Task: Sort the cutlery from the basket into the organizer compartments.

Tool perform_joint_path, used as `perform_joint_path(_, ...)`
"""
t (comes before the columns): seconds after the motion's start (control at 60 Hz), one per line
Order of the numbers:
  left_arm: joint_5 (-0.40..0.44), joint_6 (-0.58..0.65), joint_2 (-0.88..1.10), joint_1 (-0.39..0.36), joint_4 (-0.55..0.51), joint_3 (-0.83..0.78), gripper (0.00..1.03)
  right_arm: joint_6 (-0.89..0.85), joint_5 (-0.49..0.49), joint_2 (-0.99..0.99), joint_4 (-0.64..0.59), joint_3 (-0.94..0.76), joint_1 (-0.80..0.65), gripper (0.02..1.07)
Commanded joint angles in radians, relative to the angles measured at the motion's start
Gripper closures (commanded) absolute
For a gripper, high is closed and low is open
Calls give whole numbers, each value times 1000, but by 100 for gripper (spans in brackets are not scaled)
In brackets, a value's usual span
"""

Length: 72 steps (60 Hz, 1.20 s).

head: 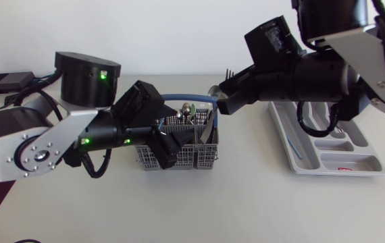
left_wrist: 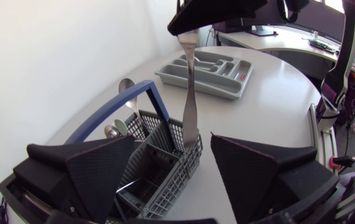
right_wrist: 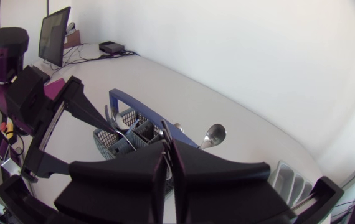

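**Fork being pinched upright at the basket by the right gripper**

Nearest, the left gripper (left_wrist: 172, 139) is being held wide open low over the basket (left_wrist: 171, 180), and nothing is being grasped by it. Its two broad fingers (left_wrist: 90, 168) are being spread to either side of the basket's near end. Whether the mesh is being touched by them cannot be told. The grey mesh basket is being spanned by a blue handle (left_wrist: 112, 115). A spoon (left_wrist: 126, 85) and a few other pieces are being carried upright in its compartments on the side toward the wall.

Just ahead of the open left fingers, the fork (left_wrist: 190, 93) is being held almost upright. Its handle end is being seen just above the rim of the basket's corner, on the side toward the organizer.

Higher up, the fork's neck is being clamped from both sides by the right gripper (right_wrist: 167, 155), whose fingers are being pressed nearly together on the thin metal. In the head view the tines (head: 230, 70) are being shown sticking out above that gripper, which is being reached in over the basket's far corner.

Farthest off, well apart from the basket, the grey organizer (left_wrist: 196, 84) is being seen lying flat on the table, beneath the right arm.
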Motion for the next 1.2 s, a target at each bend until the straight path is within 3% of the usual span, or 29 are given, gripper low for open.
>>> perform_joint_path(0.0, 54, -20, 1, 19, -31, 66, 17, -5, -23, -45, -17, 4, -13, 100)
perform_joint_path(0.467, 373, -12, 121, 72, -207, 239, 17, 30, -161, -149, -97, 13, -36, 100)
perform_joint_path(0.8, 601, 69, 136, 87, -359, 285, 21, 69, -238, -194, -126, 4, -23, 100)
perform_joint_path(1.183, 759, 163, 78, 84, -533, 285, 32, 139, -350, -249, -164, -4, 29, 100)
